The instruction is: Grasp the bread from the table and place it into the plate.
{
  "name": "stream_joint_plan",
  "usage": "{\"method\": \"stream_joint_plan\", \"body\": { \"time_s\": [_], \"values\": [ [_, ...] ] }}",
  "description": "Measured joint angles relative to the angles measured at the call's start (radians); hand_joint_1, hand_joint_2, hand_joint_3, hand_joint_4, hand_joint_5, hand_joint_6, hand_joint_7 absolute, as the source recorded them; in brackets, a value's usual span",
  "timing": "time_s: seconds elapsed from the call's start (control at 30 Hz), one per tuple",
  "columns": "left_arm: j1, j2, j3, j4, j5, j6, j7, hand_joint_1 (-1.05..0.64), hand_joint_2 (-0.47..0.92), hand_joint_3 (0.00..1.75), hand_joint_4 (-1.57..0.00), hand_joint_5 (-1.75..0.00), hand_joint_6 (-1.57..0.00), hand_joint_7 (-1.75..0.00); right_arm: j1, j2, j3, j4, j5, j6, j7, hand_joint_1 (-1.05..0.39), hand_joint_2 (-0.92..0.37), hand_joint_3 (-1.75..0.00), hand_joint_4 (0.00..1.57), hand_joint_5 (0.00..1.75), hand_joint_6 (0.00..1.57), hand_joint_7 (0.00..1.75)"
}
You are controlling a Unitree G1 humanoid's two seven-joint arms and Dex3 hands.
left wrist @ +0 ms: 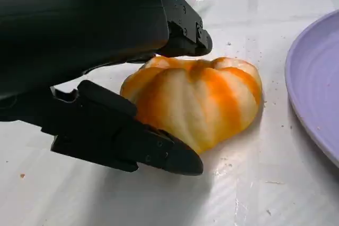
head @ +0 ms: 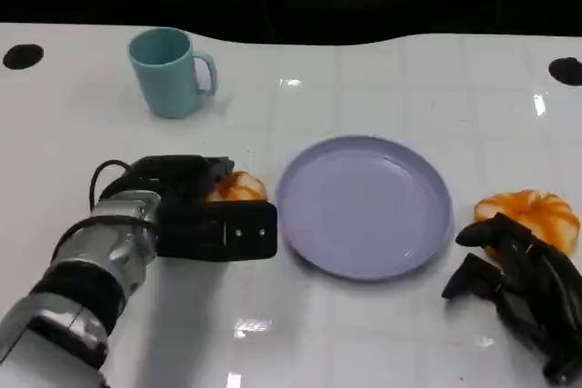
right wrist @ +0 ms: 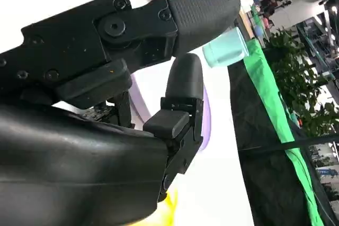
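An orange-and-white striped bread (head: 240, 186) lies on the white table just left of the empty lavender plate (head: 364, 206). My left hand (head: 195, 211) reaches over it from the left. In the left wrist view the bread (left wrist: 198, 99) rests on the table with one black finger (left wrist: 183, 33) at its far side and another (left wrist: 132, 141) at its near side. A second striped bread (head: 532, 213) lies right of the plate. My right hand (head: 523, 283) hovers low over the table just in front of it, fingers apart and holding nothing.
A teal mug (head: 170, 71) stands at the back left, well behind my left hand. The plate's rim (left wrist: 318, 93) is close to the left bread's right side. The table's dark far edge runs along the back.
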Motion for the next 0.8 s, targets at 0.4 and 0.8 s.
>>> {"method": "stream_joint_plan", "body": {
  "time_s": [0.4, 0.8],
  "values": [
    [-0.055, -0.037, -0.032, 0.131, -0.03, -0.018, 0.01, -0.52, 0.87, 0.01, -0.26, -0.09, -0.3, -0.02, 0.005, 0.001, 0.003, -0.016, -0.001, 0.012, -0.027, -0.54, -0.92, -0.19, 0.66, 1.55, 0.64, 1.19],
    [-0.06, -0.043, -0.05, 0.161, -0.03, -0.071, 0.225, -0.29, 0.92, 0.47, -0.75, -1.73, -0.57, -1.63, 0.006, -0.001, 0.003, -0.005, -0.001, -0.01, -0.01, -0.55, -0.92, -0.23, 0.68, 1.53, 0.64, 1.16]
  ]
}}
